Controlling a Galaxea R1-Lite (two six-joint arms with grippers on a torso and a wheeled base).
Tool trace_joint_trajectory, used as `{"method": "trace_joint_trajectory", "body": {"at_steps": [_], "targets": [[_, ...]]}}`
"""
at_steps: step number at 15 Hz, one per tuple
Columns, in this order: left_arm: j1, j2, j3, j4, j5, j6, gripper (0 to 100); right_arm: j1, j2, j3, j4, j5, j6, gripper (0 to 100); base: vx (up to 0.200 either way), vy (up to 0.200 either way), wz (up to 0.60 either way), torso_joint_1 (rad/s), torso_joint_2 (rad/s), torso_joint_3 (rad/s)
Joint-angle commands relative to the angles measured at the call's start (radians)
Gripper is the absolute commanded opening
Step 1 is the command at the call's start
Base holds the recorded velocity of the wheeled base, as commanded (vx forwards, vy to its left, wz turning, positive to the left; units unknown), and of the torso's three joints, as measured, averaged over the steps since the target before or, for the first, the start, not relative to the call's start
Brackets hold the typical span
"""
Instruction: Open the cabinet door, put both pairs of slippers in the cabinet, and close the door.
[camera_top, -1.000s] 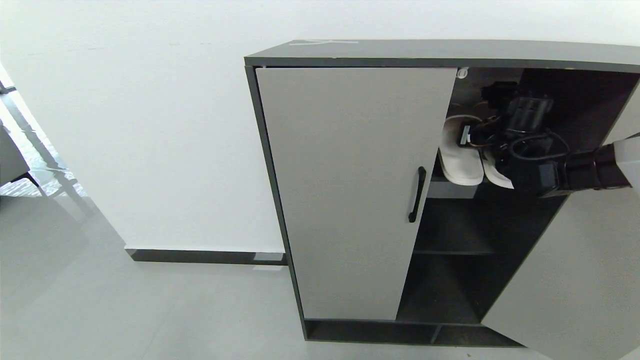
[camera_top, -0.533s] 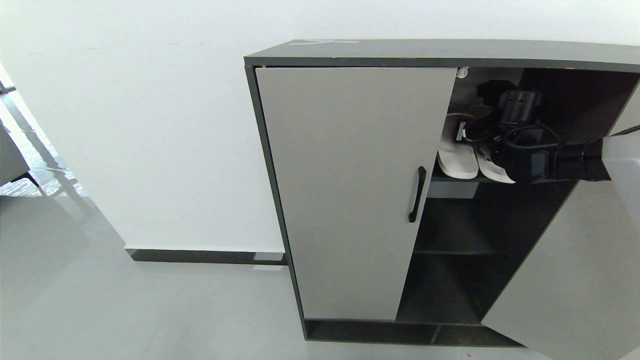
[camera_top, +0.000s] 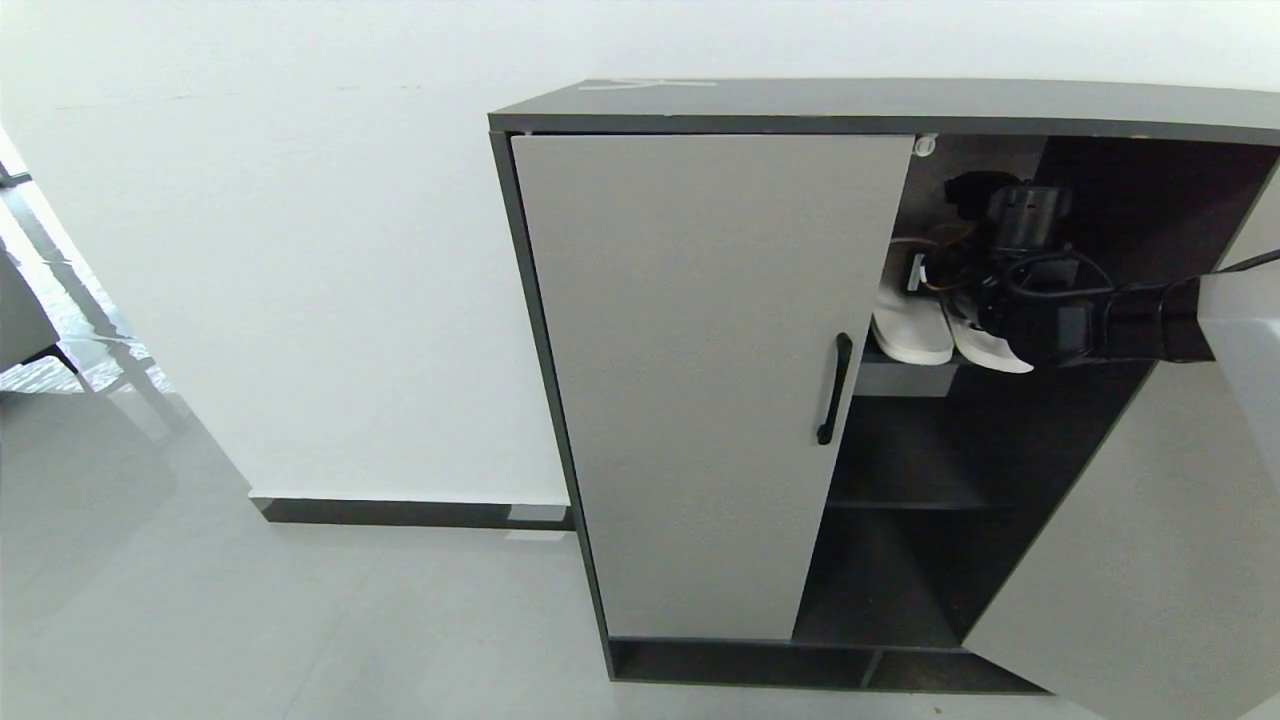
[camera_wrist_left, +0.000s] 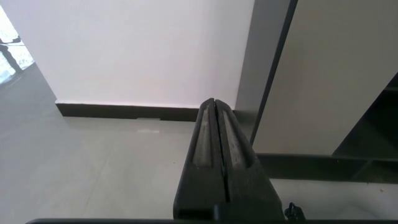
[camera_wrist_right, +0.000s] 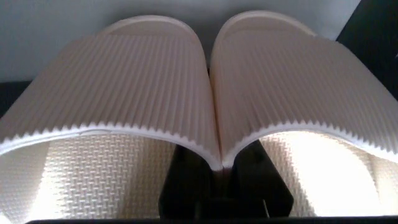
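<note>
A pair of white slippers (camera_top: 912, 334) lies on the top shelf (camera_top: 900, 380) of the dark cabinet (camera_top: 880, 100), heels toward me. My right gripper (camera_wrist_right: 217, 169) is inside that compartment, shut on the inner edges of both ribbed straps (camera_wrist_right: 137, 74), pinching them together. In the head view its wrist (camera_top: 1022, 228) hides the slippers' front part. The cabinet's right door (camera_top: 1150, 560) stands wide open; the left door (camera_top: 700, 380) with its black handle (camera_top: 833, 390) is closed. My left gripper (camera_wrist_left: 214, 104) hangs low before the cabinet's left side, shut and holding nothing.
Two lower shelves (camera_top: 900, 470) and a bottom plinth (camera_top: 800, 665) show inside the cabinet. White wall and a dark baseboard (camera_top: 400, 512) lie to the left, with open grey floor (camera_top: 250, 620) in front. The open door stands close beside my right arm.
My right arm has pushed the slippers deeper onto the top shelf and its wrist has gone further in. The left gripper and the doors have not moved.
</note>
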Motion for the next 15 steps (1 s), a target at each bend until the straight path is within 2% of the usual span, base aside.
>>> {"method": "trace_joint_trajectory", "body": {"at_steps": [1, 7, 8, 12, 15], "targets": [[0.001, 0.001, 0.0, 0.0, 0.0, 0.0, 0, 0.001, 0.0, 0.002, 0.008, 0.001, 0.006, 0, 0.0, 0.0, 0.0, 0.0, 0.0, 0.0], [0.001, 0.001, 0.0, 0.0, 0.0, 0.0, 0, 0.009, 0.003, 0.004, 0.043, 0.001, 0.019, 0, 0.0, 0.0, 0.0, 0.0, 0.0, 0.0], [0.001, 0.001, 0.0, -0.001, 0.0, 0.0, 0, 0.009, 0.003, 0.005, 0.044, 0.001, 0.019, 100, 0.0, 0.0, 0.0, 0.0, 0.0, 0.0], [0.001, 0.001, 0.0, 0.0, 0.0, -0.002, 0, 0.012, -0.003, 0.045, 0.04, 0.001, 0.053, 100, 0.0, 0.0, 0.0, 0.0, 0.0, 0.0], [0.001, 0.001, 0.0, 0.0, 0.0, -0.002, 0, 0.021, -0.063, 0.136, 0.029, 0.015, 0.055, 100, 0.0, 0.0, 0.0, 0.0, 0.0, 0.0]]}}
